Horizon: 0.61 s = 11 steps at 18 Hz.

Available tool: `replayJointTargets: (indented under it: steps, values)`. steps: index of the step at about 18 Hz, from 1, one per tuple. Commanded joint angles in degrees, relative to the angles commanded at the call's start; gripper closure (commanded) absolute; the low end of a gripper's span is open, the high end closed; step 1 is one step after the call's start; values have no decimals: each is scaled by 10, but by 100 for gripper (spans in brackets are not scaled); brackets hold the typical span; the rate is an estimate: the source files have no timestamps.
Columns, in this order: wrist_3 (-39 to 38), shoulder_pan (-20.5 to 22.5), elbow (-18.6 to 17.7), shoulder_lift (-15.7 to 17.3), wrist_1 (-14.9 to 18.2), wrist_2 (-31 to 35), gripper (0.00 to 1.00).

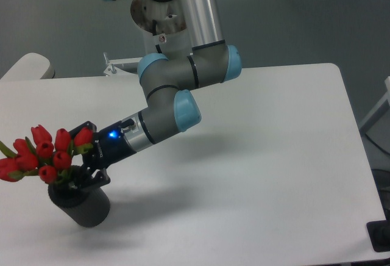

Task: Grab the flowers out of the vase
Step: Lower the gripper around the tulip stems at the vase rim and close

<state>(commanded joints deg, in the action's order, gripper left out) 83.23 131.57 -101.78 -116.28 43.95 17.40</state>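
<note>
End effector (81, 162) is at the vase's right rim, black fingers (82, 128) spread wide, one above and one below the tulip stems where they leave the vase mouth. Nothing pinched; the stems sit in the gap, and whether either finger touches them I cannot tell. Blue status light lit on the end effector body.

Vase (85, 204), dark ribbed cylinder, stands on the worktop (262, 174) at its near left corner, leaning slightly left in the view. It throws a shadow to the right of the vase.

Flowers (42, 153), red tulip buds with green leaves, are in the vase, the bunch splayed up and left of the vase mouth, the leftmost buds reaching the picture's edge. The bud nearest the end effector lies just beside the upper finger.

Arm (177, 89), grey with light blue joint caps, runs up and right from the vase to a silver column behind the worktop.

Beyond the vase, far left, a pale rounded chair back (27, 66) shows past the worktop's edge.
</note>
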Motion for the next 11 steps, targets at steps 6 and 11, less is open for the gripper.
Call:
replayJointTargets:
  steps: [6, 11]
  values:
    - [-3, 1, 6, -3, 0, 0, 54]
    - [-4, 4, 12, -4, 1, -1, 55]
